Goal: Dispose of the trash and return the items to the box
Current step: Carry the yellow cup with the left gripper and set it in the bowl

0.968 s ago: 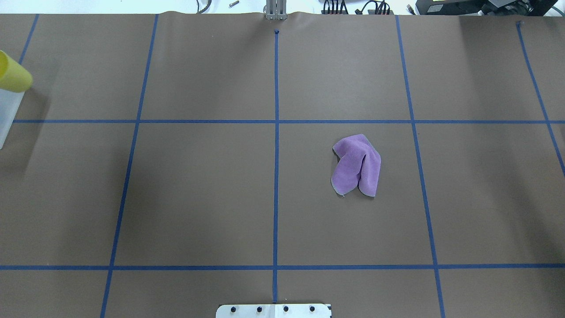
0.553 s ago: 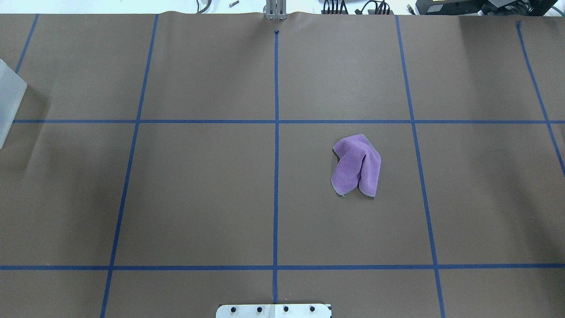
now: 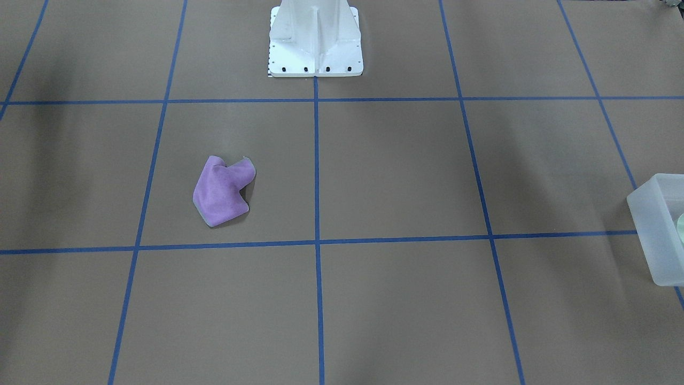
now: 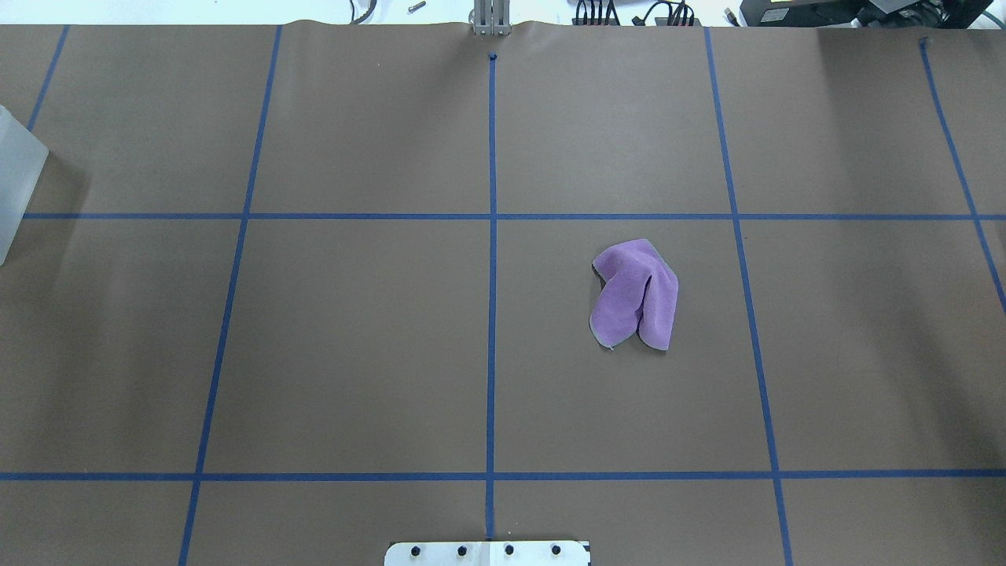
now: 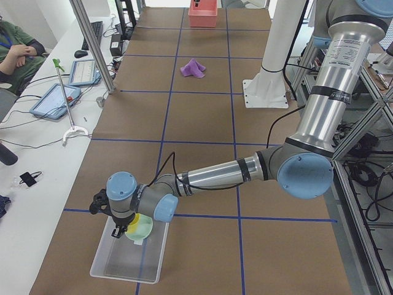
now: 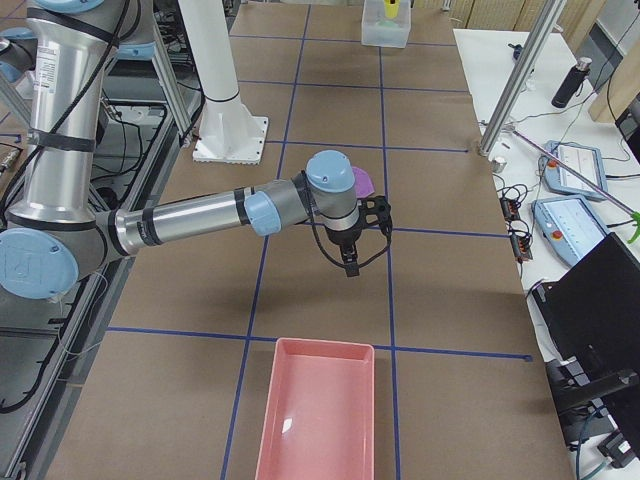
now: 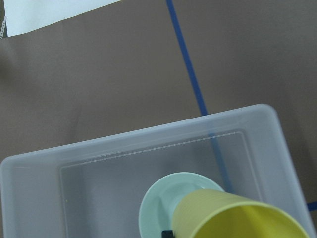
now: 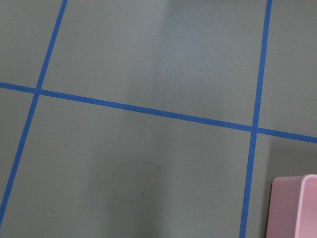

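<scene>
The frosted-white box (image 7: 44, 173) stands at the table's left end; it also shows in the exterior left view (image 5: 116, 267) and at the overhead view's edge (image 4: 16, 173). The sage-green bowl (image 7: 158, 203) lies inside it. My left gripper (image 5: 120, 230) is shut on the yellow cup (image 7: 223, 218) and holds it tilted just above the bowl, inside the box's outline. My right gripper (image 6: 350, 265) hangs above bare table near the middle, empty as far as I can see; I cannot tell whether it is open or shut.
A crumpled purple cloth (image 4: 635, 295) lies right of the table's centre line. A pink bin (image 6: 318, 410) stands at the table's right end, its corner in the right wrist view (image 8: 292, 208). The white robot base (image 3: 315, 37) is at the table's robot-side edge.
The yellow cup showed at the overhead view's left edge a second ago and has since moved left out of that view, over the box. The cloth has not moved.
</scene>
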`<state>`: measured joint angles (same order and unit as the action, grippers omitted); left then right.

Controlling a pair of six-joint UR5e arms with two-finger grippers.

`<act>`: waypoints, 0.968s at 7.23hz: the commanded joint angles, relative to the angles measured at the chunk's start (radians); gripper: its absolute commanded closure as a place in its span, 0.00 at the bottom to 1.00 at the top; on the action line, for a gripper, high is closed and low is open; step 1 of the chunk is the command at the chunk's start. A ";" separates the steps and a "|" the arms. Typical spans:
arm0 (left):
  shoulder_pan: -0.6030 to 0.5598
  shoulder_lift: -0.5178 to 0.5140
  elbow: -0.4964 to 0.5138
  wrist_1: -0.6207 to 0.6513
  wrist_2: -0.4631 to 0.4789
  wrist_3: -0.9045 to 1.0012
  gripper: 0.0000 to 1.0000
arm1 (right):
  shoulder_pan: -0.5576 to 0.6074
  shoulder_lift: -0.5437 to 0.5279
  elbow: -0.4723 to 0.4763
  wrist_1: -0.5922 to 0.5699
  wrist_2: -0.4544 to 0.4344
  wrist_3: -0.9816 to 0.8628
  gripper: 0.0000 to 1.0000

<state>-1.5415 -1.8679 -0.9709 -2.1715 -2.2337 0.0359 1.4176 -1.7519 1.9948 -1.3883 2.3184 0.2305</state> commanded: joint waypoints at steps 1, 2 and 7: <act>0.055 -0.002 0.026 -0.057 0.002 -0.077 1.00 | -0.002 0.002 0.001 0.000 -0.001 0.000 0.00; 0.095 0.004 0.028 -0.097 0.002 -0.133 1.00 | -0.003 0.002 0.001 0.000 -0.001 0.000 0.00; 0.107 0.026 0.014 -0.099 0.009 -0.079 0.02 | -0.003 0.003 0.002 0.000 -0.001 0.000 0.00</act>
<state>-1.4355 -1.8442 -0.9506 -2.2705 -2.2286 -0.0719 1.4144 -1.7493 1.9970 -1.3883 2.3178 0.2301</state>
